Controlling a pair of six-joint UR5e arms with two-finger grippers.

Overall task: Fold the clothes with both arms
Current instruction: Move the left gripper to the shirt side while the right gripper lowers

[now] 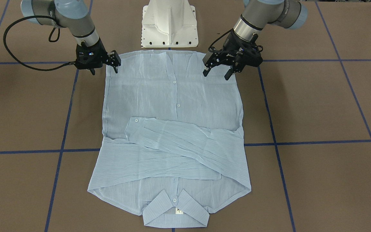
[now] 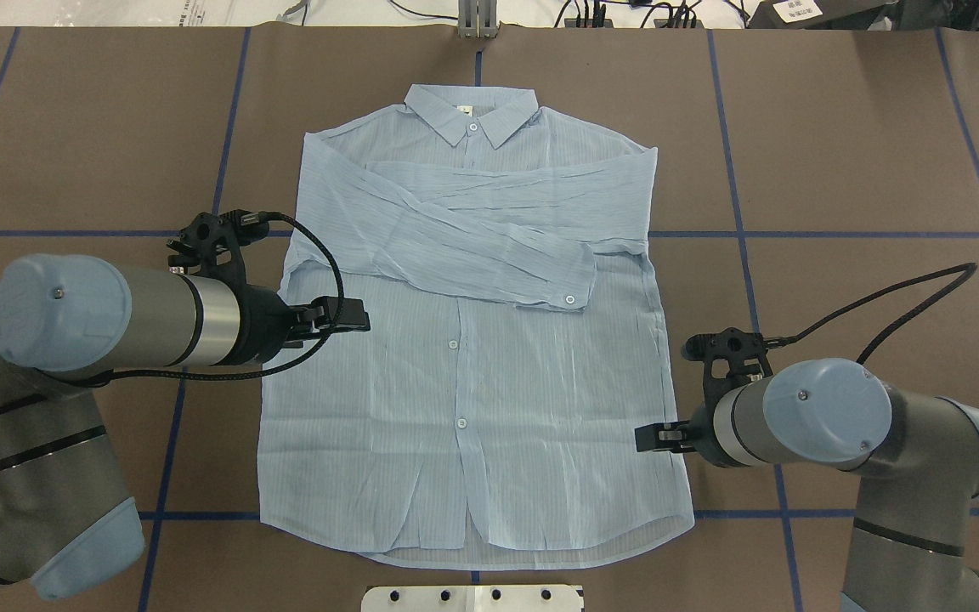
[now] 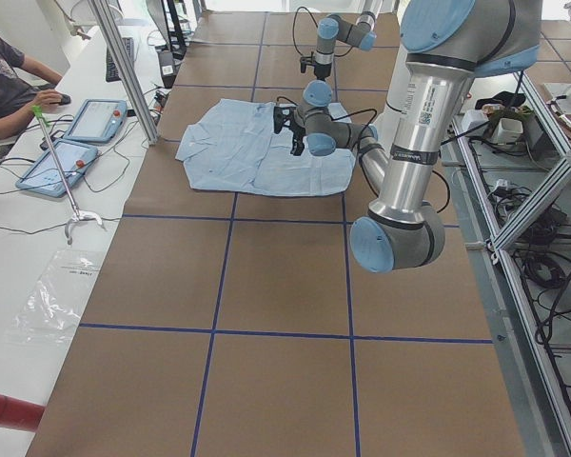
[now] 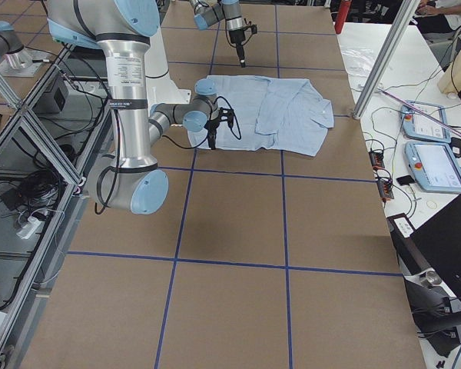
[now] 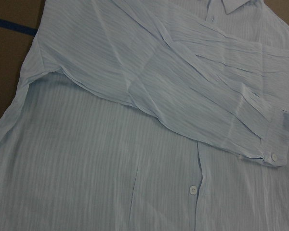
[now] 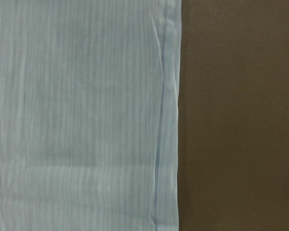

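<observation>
The shirt [image 2: 472, 382] lay flat and face up on the brown table [image 2: 880, 153], directly in front of the white pedestal base [image 1: 169, 25]. Its hem lay nearest the base and its collar [image 1: 175, 209] farthest from it. Both sleeves [image 1: 179, 135] were folded across the chest, one over the other.

The front-facing view showed most clearly how the fingers stood. The left gripper [image 1: 216, 73], out from the base on the robot's left, had its fingers spread wide with nothing between them. The right gripper [image 1: 105, 68], out from the base on the other side, was likewise spread and empty. The overhead view showed little of either gap, because the wrists covered most of each gripper. It did place each gripper at a side edge of the shirt.

Neither wrist camera caught any fingers. The left wrist view showed the upper sleeve's cuff button [image 5: 274, 157] and the buttoned front below it. The right wrist view showed only the shirt's straight side seam against bare table.

The front-facing and overhead views showed the white neck label [image 1: 179, 211] plainly. The exterior left and right views showed a person [image 3: 5, 71] seated at a side desk with tablets [image 3: 100, 119], well away from the base.
</observation>
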